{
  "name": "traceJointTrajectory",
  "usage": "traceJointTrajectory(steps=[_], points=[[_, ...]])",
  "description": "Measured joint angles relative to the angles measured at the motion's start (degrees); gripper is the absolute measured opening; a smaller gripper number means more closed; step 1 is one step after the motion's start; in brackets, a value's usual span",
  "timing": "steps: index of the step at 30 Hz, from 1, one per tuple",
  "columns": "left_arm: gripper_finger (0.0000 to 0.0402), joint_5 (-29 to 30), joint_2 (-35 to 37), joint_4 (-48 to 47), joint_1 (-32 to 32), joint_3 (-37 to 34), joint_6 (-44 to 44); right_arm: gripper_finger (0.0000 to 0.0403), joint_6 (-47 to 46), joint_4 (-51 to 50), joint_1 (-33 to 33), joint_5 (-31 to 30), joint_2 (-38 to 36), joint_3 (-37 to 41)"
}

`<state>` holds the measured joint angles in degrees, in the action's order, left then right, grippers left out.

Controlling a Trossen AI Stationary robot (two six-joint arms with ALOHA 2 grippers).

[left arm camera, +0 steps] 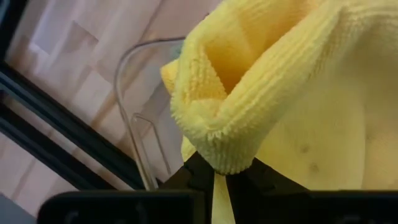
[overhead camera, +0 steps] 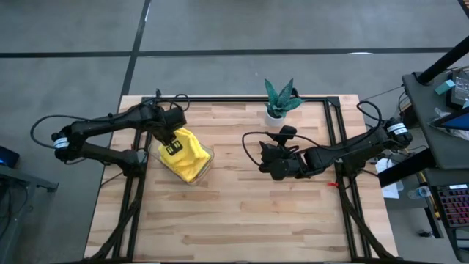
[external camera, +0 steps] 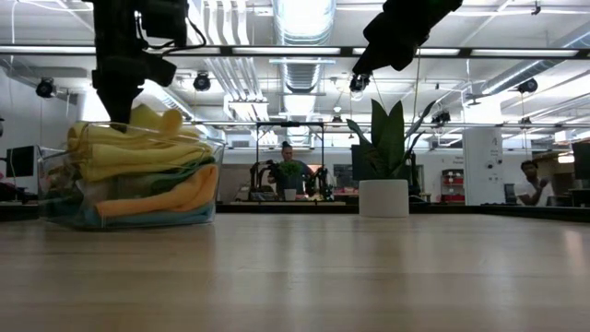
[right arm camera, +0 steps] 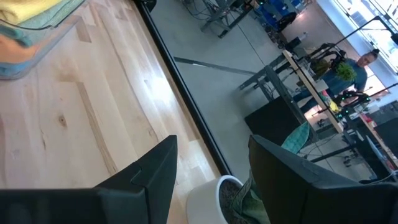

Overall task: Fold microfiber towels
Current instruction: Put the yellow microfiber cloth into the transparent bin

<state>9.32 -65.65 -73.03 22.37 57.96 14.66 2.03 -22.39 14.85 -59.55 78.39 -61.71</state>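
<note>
A clear tray (overhead camera: 209,156) at the table's left holds a stack of microfiber towels. A yellow towel (overhead camera: 189,160) lies on top. In the low view, green (external camera: 175,175), orange (external camera: 171,198) and blue (external camera: 138,219) towels show beneath it. My left gripper (overhead camera: 174,141) stands over the stack, pointing down and shut on the top yellow towel (left arm camera: 298,81). My right gripper (overhead camera: 264,158) hangs open in the air right of the table's middle, with nothing between its fingers (right arm camera: 155,174). My left gripper pinches a raised fold of the top yellow towel (left arm camera: 225,158) between its two fingers, coming from above and pointing down. The fold rises to a peak at the fingers (external camera: 138,118). The rest of the towel lies on the stack in the tray.
A small teal-leaved plant in a white pot (overhead camera: 278,103) stands at the far edge, near my right gripper. The black table frame (overhead camera: 330,128) runs along the sides. Bare wood (overhead camera: 242,213) lies across the middle and the near half. People (external camera: 288,166) are in the room behind.
</note>
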Motion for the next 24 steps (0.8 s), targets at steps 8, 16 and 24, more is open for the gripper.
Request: traceJointTrajectory(steps=[8, 16, 24], points=[[0.0047, 1.78, 0.0, -0.13, 0.04, 0.15, -0.96, 0.0189, 0.15, 0.1, 0.0, -0.02, 0.0, 0.0], [0.0155, 4.61, 0.0, -1.83, 0.04, 0.35, -1.45, 0.0189, 0.54, 0.21, -0.02, -0.02, 0.0, 0.0], [0.0217, 13.28, 0.07, -7.07, 0.04, 3.31, -1.42, 0.0189, 0.56, 0.21, -0.17, -0.02, 0.02, 0.0]])
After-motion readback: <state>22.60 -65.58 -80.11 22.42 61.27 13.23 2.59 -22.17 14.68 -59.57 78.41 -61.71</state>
